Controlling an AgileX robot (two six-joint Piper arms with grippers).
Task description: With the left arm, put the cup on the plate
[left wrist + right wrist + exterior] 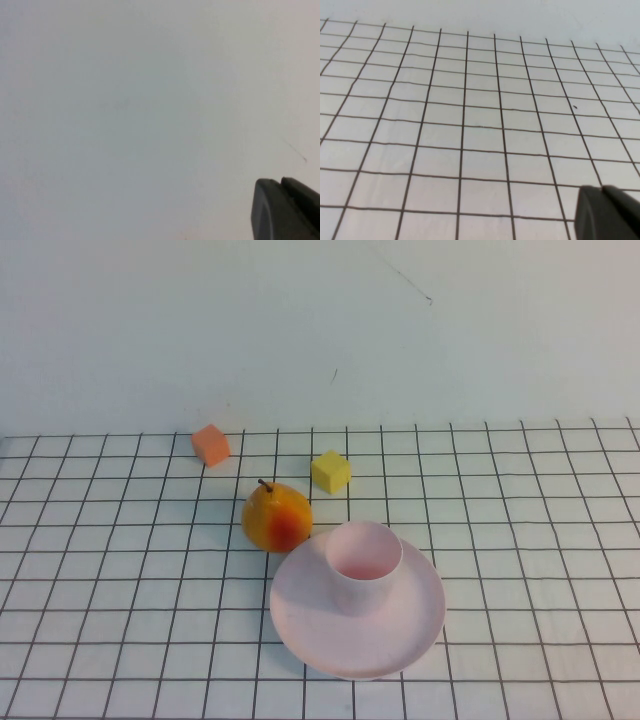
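The pale pink cup [365,565] stands upright on the round pale pink plate [325,652], a little behind the plate's middle. Neither arm shows in the high view. The left gripper [280,182] shows only in the left wrist view as two black fingertips pressed together, facing a bare white wall, with nothing between them. The right gripper [601,189] shows only in the right wrist view, its fingertips also together, above bare gridded table.
A yellow-red pear [277,519] sits just left of and behind the plate, nearly touching its rim. A yellow cube [331,471] and an orange cube [211,444] lie farther back. A white wall rises behind the gridded table.
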